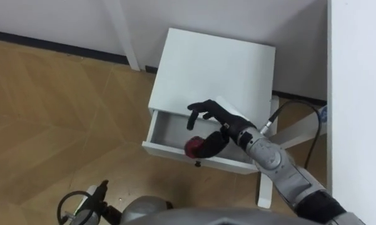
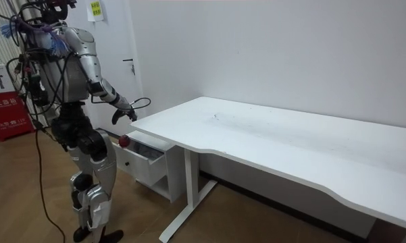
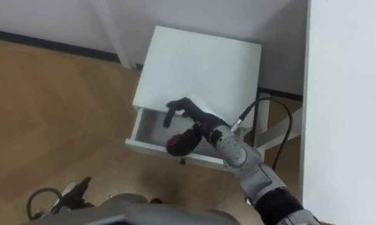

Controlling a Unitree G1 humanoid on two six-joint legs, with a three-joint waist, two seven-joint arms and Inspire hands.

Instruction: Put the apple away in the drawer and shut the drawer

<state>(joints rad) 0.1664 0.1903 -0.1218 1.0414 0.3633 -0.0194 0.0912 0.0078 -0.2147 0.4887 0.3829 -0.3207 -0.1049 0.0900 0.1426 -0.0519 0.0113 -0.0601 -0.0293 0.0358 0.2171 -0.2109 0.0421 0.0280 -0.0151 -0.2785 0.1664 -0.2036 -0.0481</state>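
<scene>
Right hand (image 1: 218,122) hangs over the open drawer (image 1: 169,130), palm down, fingers spread and bent, gripping nothing. Apple (image 1: 193,146) is red and round, with no long axis or stem direction readable. In the eye views it sits just at the thumb side of the hand, over the drawer's front part, about midway across and close to the front panel. The room view shows it below the hand with a clear gap, level with the drawer's front rim; cannot tell if it rests inside or is in the air. The drawer's long axis runs left-right across the view, and it is pulled out toward the robot from a white cabinet (image 1: 213,69), with a small knob (image 1: 198,164) on the front. The cabinet stands on the wood floor (image 1: 62,112) beside the white desk (image 1: 360,94). Left hand (image 1: 95,199) is low at the lower left.
</scene>
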